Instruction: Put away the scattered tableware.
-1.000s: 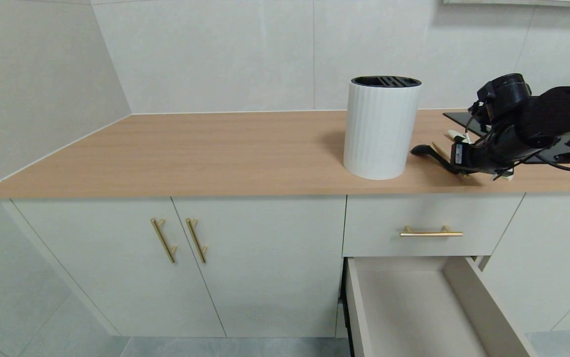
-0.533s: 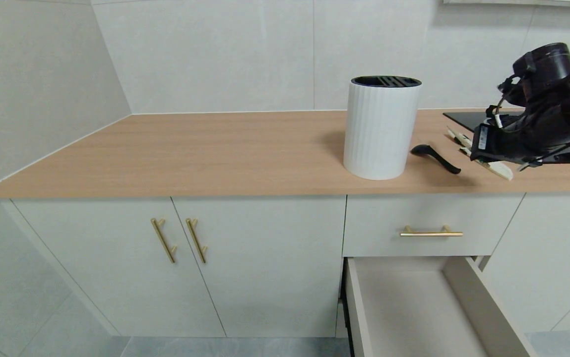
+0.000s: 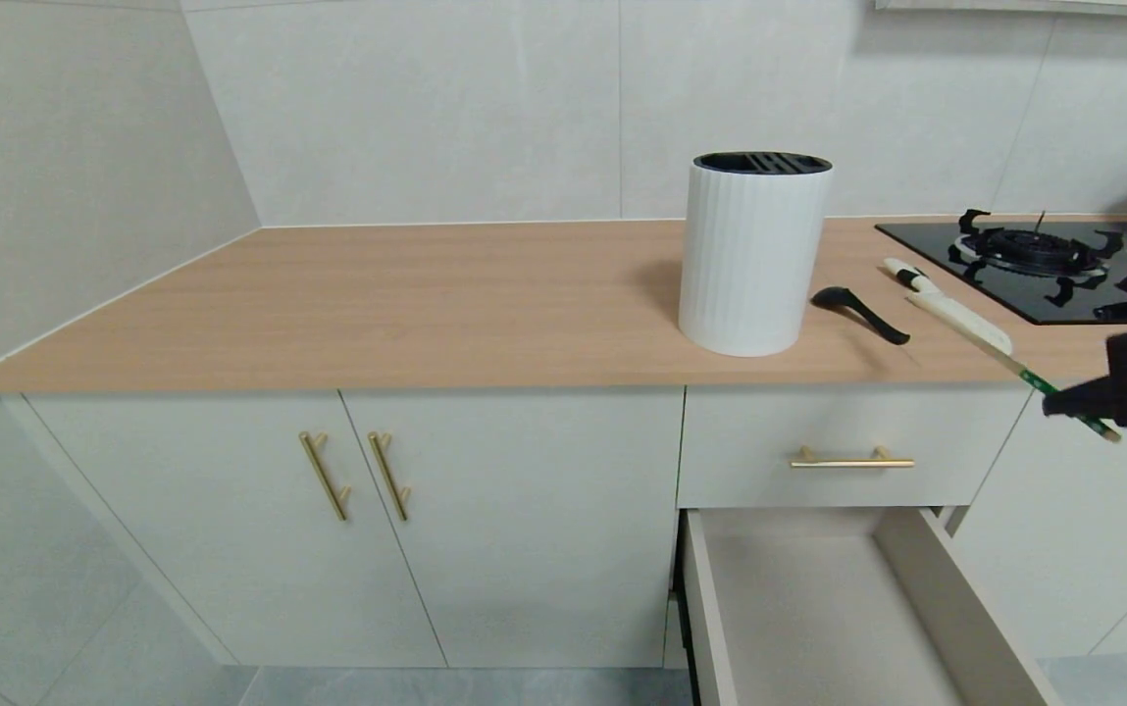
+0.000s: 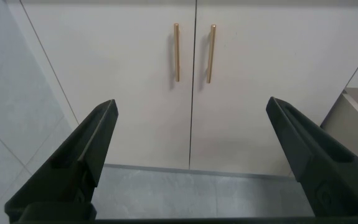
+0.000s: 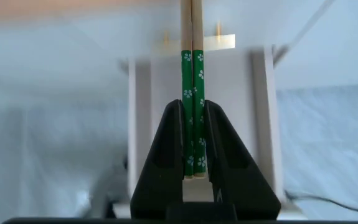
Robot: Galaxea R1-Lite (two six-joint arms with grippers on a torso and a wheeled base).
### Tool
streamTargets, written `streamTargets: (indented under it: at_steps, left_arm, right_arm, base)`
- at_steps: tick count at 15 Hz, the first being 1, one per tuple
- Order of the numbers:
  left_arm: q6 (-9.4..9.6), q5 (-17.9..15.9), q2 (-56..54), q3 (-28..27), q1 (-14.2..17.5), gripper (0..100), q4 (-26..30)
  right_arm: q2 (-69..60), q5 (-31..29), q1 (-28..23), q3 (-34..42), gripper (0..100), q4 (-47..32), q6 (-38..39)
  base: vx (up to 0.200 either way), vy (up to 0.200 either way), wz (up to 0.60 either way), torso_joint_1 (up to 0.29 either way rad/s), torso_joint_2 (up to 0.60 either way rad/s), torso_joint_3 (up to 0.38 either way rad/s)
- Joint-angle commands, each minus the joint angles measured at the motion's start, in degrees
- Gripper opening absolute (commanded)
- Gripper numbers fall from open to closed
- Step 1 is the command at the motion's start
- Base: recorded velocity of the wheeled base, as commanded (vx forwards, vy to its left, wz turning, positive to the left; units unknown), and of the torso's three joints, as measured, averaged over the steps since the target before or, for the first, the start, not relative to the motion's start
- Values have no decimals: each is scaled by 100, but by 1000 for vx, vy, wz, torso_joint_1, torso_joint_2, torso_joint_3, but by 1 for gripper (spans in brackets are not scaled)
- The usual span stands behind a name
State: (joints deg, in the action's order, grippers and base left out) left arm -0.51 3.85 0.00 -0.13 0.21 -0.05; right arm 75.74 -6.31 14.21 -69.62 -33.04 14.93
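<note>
Two chopsticks (image 5: 192, 62) with green, flower-printed ends sit side by side in the right end effector (image 5: 193, 124), whose fingers are closed tight on them. In the head view that end effector (image 3: 1073, 402) hangs just off the front edge of the worktop (image 3: 426, 304), above the open drawer (image 3: 798, 588), with the chopsticks (image 3: 1024, 374) slanting up and back over the edge. A black spoon (image 3: 857, 309) and a white-handled utensil (image 3: 960, 319) lie on the worktop between the white ribbed holder (image 3: 754, 255) and the hob (image 3: 1034, 255). The left end effector (image 4: 191, 155) is spread wide and holds nothing, facing the cabinet doors (image 4: 194, 93) low down.
</note>
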Motion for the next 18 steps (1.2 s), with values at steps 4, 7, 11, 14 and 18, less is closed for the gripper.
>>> streamTargets:
  at_steps: [4, 7, 11, 14, 18]
  left_arm:
    - [-2, 1, 0, 5, -3, 100, -4]
    - [-2, 1, 0, -4, 6, 100, -4]
    - [-2, 1, 0, 5, 6, 100, -4]
    - [-2, 1, 0, 5, 6, 100, -4]
    - [-2, 1, 0, 5, -3, 100, -4]
  right_arm:
    - [-982, 51, 187, 898, 0, -766, -456]
    - [-798, 60, 433, 1003, 0, -792, -439]
    - [-209, 34, 785, 1232, 0, -722, -395]
    - [116, 34, 908, 1451, 0, -370, -377]
    - [468, 34, 952, 1671, 0, 25, -368]
  base:
    - [0, 0, 0, 0, 0, 0]
    - [0, 0, 0, 0, 0, 0]
    - [0, 0, 0, -39, 127, 93]
    - [0, 0, 0, -111, 414, 294]
    - [0, 0, 0, -99, 443, 343]
